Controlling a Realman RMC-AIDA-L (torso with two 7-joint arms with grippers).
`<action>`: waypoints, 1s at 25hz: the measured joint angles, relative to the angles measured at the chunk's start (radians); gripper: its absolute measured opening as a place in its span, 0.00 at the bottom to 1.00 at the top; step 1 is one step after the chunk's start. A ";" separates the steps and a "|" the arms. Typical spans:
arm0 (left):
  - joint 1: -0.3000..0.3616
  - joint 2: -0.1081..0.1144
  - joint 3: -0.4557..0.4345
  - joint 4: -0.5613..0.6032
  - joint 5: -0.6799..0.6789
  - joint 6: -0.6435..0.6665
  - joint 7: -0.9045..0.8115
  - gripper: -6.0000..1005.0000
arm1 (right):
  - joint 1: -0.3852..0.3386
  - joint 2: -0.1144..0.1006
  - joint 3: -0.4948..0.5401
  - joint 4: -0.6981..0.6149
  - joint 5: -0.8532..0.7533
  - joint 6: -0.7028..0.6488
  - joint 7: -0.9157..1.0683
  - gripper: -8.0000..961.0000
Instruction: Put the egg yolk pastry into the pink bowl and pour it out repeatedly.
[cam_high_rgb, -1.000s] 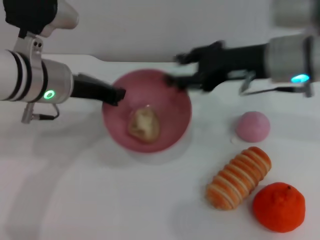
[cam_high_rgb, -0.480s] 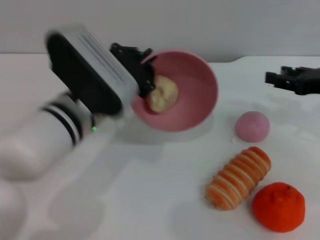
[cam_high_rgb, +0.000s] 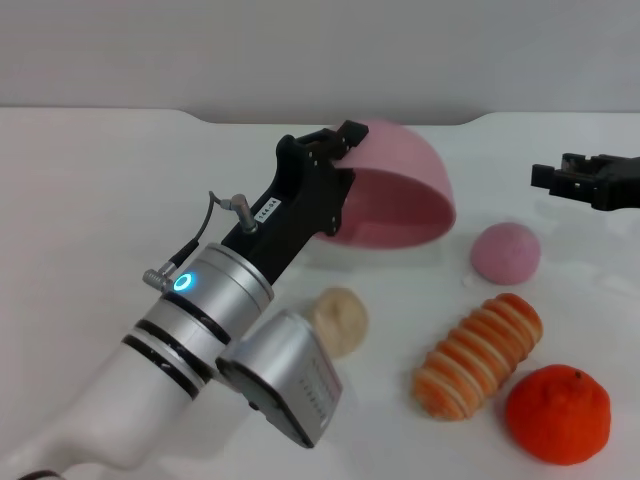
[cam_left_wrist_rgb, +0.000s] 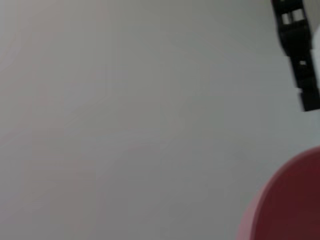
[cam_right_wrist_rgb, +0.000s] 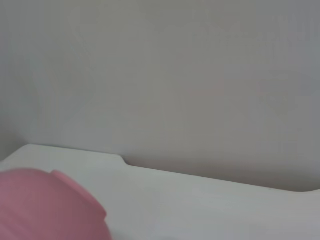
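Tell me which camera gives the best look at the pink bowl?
The head view: the pink bowl shows almost whole, tipped over and gripped at its rim by the left gripper. The left wrist view catches only a pink edge, and the right wrist view a corner.

The egg yolk pastry (cam_high_rgb: 337, 318) has tipped out (pink bowl (cam_high_rgb: 400, 200) upended).

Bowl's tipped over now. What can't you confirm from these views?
- Left gripper on the pink bowl: head view, the mount hides the finger contact.
- Right gripper: head view, cut off by the edge.
- Egg yolk pastry: partly behind the left wrist housing; absent from both wrist views.
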 joint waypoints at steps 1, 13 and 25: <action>-0.011 0.000 0.023 -0.017 -0.031 -0.035 0.024 0.00 | 0.003 0.000 -0.001 0.005 0.000 0.000 0.000 0.63; -0.024 0.012 -0.041 0.168 -0.536 -0.022 -0.060 0.00 | 0.017 0.001 -0.078 0.013 0.003 -0.022 -0.027 0.63; -0.042 0.039 -1.091 0.344 -0.752 1.558 -0.479 0.01 | 0.140 -0.002 -0.359 -0.043 -0.005 -0.028 -0.019 0.63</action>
